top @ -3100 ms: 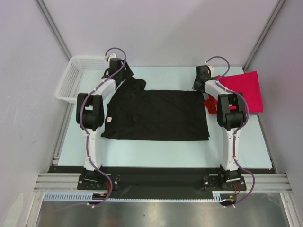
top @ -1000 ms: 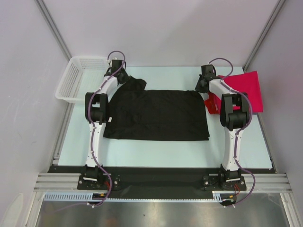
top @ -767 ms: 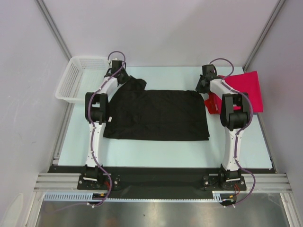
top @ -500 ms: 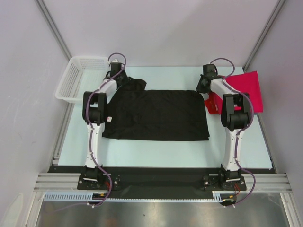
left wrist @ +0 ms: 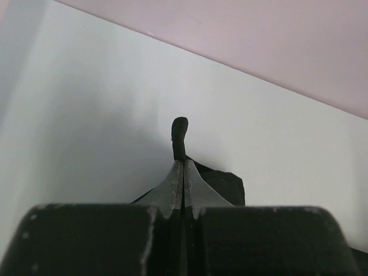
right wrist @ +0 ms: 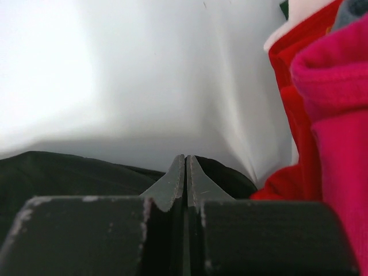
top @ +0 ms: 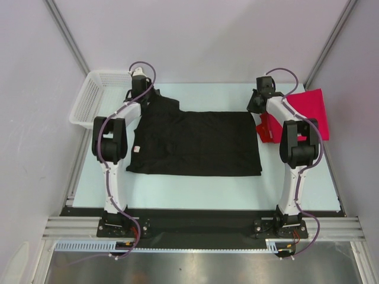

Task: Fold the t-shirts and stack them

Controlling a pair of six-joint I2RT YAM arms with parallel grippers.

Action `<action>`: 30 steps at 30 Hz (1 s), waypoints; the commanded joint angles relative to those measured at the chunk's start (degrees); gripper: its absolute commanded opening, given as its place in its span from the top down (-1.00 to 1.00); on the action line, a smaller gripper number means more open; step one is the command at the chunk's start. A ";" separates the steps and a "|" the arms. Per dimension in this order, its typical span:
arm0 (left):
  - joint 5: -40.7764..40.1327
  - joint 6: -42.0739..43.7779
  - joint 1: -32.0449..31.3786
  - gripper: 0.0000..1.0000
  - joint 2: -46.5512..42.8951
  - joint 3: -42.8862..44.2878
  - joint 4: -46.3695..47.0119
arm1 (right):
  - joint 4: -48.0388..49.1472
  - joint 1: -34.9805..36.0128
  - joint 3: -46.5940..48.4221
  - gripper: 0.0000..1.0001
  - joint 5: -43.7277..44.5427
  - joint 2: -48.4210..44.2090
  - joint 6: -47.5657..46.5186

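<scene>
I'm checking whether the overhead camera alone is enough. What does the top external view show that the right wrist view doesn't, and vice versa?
Only the top external view shows the white mesh basket at far left, and the black t-shirt whole, laid out. Only the right wrist view shows the right gripper close up: jaws pressed together, pinching the shirt's edge. Both show black cloth and the red t-shirts to its right.

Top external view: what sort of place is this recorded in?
Most likely a lab test cell, not a home: plain walls on metal framing enclose a pale table, and two arms are bolted to a rail at its near edge.
</scene>
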 commanded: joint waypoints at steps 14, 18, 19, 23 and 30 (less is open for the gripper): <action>-6.82 7.71 -2.31 0.99 -23.88 -31.09 22.12 | 0.87 -0.33 -9.37 1.00 0.22 -10.41 1.12; -7.61 8.76 -2.75 0.99 -27.31 -36.46 25.28 | 1.57 -0.42 -12.88 1.00 1.01 -12.79 0.94; -8.31 9.55 -3.10 0.99 -28.11 -37.60 26.42 | 1.75 -0.42 -13.33 1.00 1.10 -13.23 1.03; -10.77 11.66 -3.98 0.99 -32.15 -43.40 28.80 | 2.10 -0.51 -15.44 1.00 1.37 -15.25 1.12; -13.41 13.95 -5.12 0.99 -40.24 -50.88 30.74 | 2.89 -0.42 -19.39 1.00 1.72 -18.76 1.47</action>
